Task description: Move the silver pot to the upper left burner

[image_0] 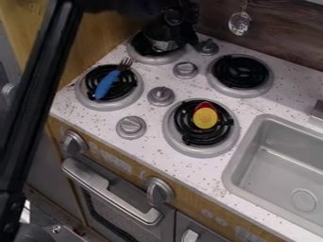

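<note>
The black gripper [180,29] hangs over the upper left burner [134,51], at the top of the view. Just below and left of it, the silver pot [165,46] shows as a small shiny curved piece at that burner. Dark gripper parts hide most of the pot, and I cannot tell whether it rests on the burner or is held just above it.
A blue-handled fork [110,82] lies across the lower left burner. The lower right burner [200,150] holds a yellow and red toy [205,117]. A sink [302,165] is at right, and a slotted utensil [240,23] hangs at the back wall.
</note>
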Robot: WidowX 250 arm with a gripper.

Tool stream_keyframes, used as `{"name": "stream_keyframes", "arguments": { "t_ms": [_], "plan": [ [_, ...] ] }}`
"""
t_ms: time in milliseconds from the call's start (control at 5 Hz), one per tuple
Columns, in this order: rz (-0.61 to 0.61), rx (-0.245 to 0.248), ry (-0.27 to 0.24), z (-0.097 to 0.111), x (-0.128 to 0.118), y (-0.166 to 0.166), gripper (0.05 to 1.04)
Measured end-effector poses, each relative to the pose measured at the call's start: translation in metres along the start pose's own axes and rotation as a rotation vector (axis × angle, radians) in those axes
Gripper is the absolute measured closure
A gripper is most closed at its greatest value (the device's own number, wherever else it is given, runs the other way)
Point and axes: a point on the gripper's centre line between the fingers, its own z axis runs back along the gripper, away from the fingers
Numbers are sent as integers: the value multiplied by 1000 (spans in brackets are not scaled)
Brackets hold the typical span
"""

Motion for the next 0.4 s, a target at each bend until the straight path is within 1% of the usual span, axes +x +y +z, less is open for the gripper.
{"name": "stream_keyframes", "arguments": {
  "t_ms": [200, 400],
  "plan": [
    [15, -11, 27, -1, -14, -3, 807],
    [31, -32, 45, 13, -28, -12, 526]
  ]
}}
